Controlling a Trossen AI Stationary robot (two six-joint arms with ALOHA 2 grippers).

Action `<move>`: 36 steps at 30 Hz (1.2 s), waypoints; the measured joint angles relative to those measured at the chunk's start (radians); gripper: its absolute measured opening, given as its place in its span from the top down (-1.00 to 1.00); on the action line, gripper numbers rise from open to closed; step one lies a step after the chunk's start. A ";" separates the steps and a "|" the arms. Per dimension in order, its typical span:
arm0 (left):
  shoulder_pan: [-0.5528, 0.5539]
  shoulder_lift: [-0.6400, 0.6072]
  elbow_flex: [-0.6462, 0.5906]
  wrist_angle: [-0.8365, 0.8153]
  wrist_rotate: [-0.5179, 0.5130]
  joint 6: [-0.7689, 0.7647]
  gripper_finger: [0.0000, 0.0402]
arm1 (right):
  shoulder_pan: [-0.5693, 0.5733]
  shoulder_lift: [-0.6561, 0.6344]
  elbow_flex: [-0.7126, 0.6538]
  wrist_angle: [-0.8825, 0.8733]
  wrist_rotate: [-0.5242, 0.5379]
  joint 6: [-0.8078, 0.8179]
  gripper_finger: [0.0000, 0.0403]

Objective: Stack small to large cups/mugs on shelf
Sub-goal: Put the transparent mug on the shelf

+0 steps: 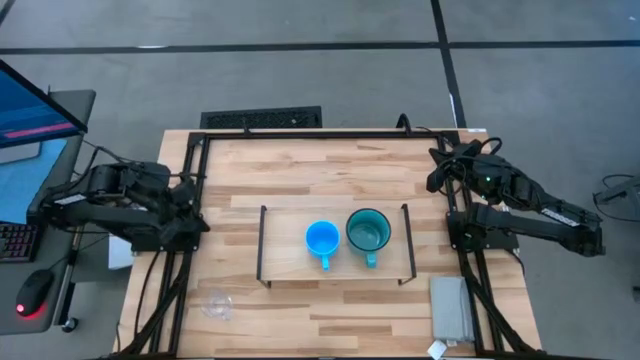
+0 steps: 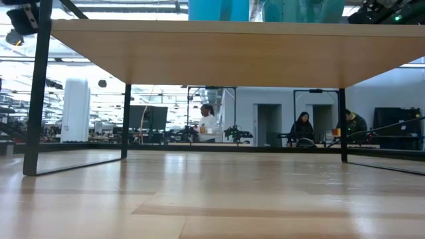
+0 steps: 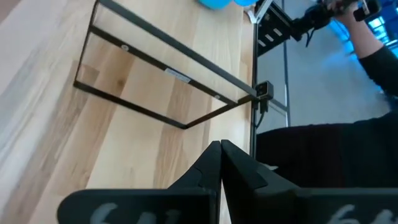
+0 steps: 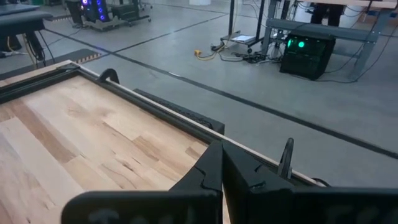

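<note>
The shelf (image 1: 290, 255) stands in the middle of the table, a light-wood board with black wire uprights at both ends. On it stand a bright blue mug (image 1: 321, 239) and, to its right, a larger teal mug (image 1: 368, 231), each upright on its base with its handle toward the near edge. A small clear glass cup (image 1: 217, 303) stands on the table near the front left. My left gripper (image 3: 220, 148) is shut and empty at the table's left edge. My right gripper (image 4: 221, 149) is shut and empty at the far right edge.
A grey flat box (image 1: 451, 307) lies at the table's front right. A black frame runs along the table's edges (image 1: 300, 133). A keyboard, a mouse (image 1: 35, 291) and a monitor stand left of the table. People sit in the room beyond in the low view (image 2: 302, 127).
</note>
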 joint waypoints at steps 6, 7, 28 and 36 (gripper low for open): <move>-0.113 0.127 0.101 -0.088 -0.091 -0.017 1.00 | 0.000 0.000 0.000 0.001 0.007 0.000 0.88; -0.140 0.152 0.115 -0.109 -0.110 -0.025 1.00 | 0.000 0.000 0.000 0.001 0.011 0.000 0.88; -0.817 0.385 0.156 -0.116 -0.449 -0.497 1.00 | 0.000 0.000 0.000 0.001 0.017 -0.001 0.88; -0.914 0.489 0.156 -0.117 -0.435 -0.617 1.00 | 0.000 0.000 0.000 0.001 0.017 -0.001 0.88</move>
